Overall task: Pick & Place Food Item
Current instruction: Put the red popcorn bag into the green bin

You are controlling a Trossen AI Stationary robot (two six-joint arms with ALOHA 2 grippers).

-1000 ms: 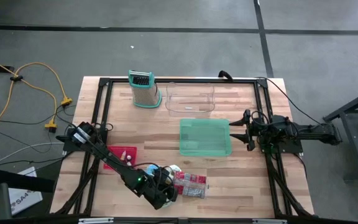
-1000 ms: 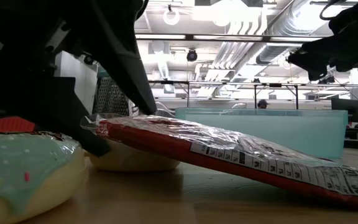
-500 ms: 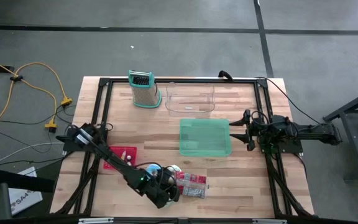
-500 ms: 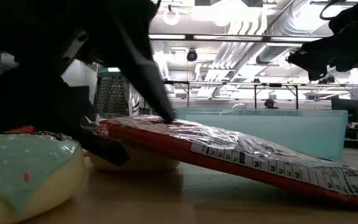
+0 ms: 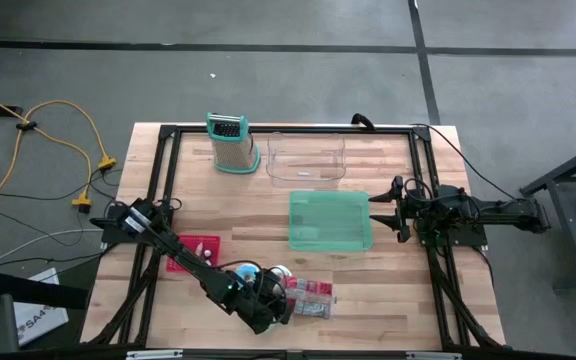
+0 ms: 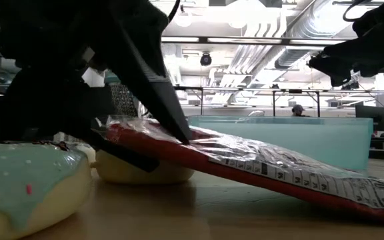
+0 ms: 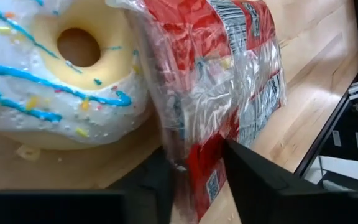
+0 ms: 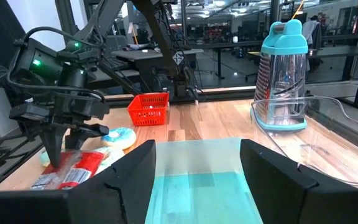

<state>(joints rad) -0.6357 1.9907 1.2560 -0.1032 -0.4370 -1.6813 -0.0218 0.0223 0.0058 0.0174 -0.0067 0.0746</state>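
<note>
A red snack packet in clear wrap lies near the table's front edge. One end leans on a white donut with blue icing and the other end rests on the wood. My left gripper has closed on the raised end. A second donut with teal icing lies beside it. My right gripper stands open at the table's right side, level, facing the teal container. My left gripper pinches the packet's raised end between its two fingers, one finger on the top face and one beneath it. It comes slanting down from the table's left. The packet stays tilted, propped on the white donut, its far end on the table.
A clear tub and a teal-topped grater stand at the back. A small red basket sits left of the donuts. Black frame rails run along the table's sides. Bare wood lies between the packet and the teal container.
My left gripper has sunk a little onto the packet and its fingers have drawn together from half open, taking hold of the packet's raised end. The packet and donuts have stayed in place.
</note>
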